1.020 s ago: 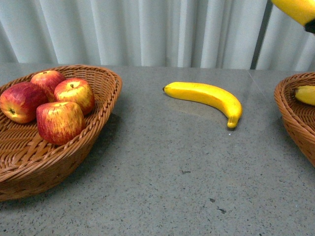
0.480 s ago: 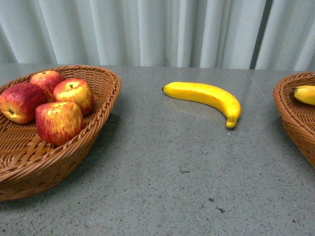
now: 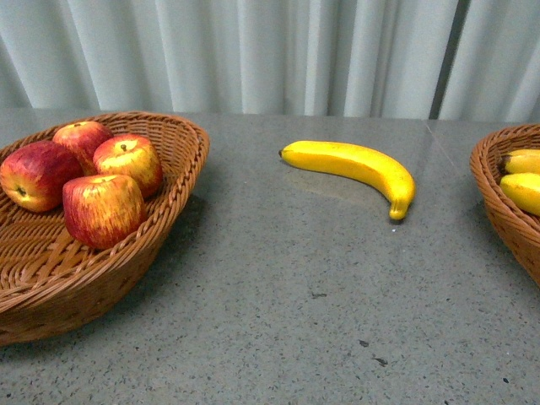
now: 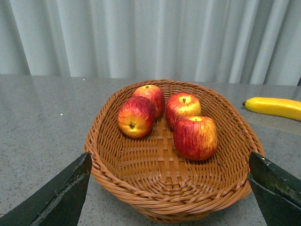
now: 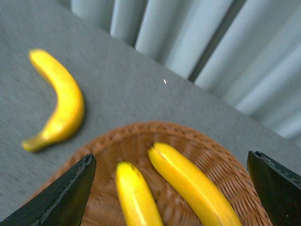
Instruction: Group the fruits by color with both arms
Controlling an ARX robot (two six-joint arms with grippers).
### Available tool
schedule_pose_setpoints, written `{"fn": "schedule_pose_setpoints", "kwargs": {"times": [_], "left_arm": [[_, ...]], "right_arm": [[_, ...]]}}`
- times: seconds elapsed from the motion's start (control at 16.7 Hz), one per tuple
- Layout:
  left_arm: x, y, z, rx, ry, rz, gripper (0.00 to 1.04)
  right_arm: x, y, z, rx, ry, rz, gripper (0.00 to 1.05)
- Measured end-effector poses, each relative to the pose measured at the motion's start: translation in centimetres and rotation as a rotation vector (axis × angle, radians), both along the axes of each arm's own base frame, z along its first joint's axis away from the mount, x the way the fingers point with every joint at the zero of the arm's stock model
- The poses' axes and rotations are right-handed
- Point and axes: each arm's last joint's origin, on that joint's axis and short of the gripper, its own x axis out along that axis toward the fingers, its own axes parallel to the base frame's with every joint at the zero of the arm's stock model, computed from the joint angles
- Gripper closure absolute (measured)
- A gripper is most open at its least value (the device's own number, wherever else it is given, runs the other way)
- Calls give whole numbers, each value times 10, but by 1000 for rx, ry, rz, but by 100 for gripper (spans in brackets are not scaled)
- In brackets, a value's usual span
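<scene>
The lone banana (image 3: pixel 354 166) lies on the grey table (image 3: pixel 278 295). To its left, four apples (image 3: pixel 103 207) sit together in a wicker basket (image 3: pixel 187 143). To its right, two bananas (image 5: pixel 188 183) lie in a second wicker basket (image 3: pixel 494 198). The left gripper (image 4: pixel 169 162) faces the apples, spread wide and empty. The right gripper (image 5: pixel 170 157) hovers over the two bananas, also wide and empty.

You have bright, even, diffuse lighting in all views. The left basket (image 3: pixel 101 291) casts a soft shadow rightward on the table (image 3: pixel 295 321). Front and left wrist pictures are sharp. Your right wrist picture is blurred; its bananas (image 5: pixel 188 183) look smeared.
</scene>
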Motion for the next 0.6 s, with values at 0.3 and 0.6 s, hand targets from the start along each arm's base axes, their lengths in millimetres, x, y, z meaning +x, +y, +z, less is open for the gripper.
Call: {"fn": "schedule_pose_setpoints", "kwargs": {"times": [0.3,0.6], "left_arm": [[0,0,0,0,0,0,7],[0,0,0,0,0,0,7]], "right_arm": [[-41,36,52,303,-59,169,7],[-22,88,27,344,82,245,7]]}}
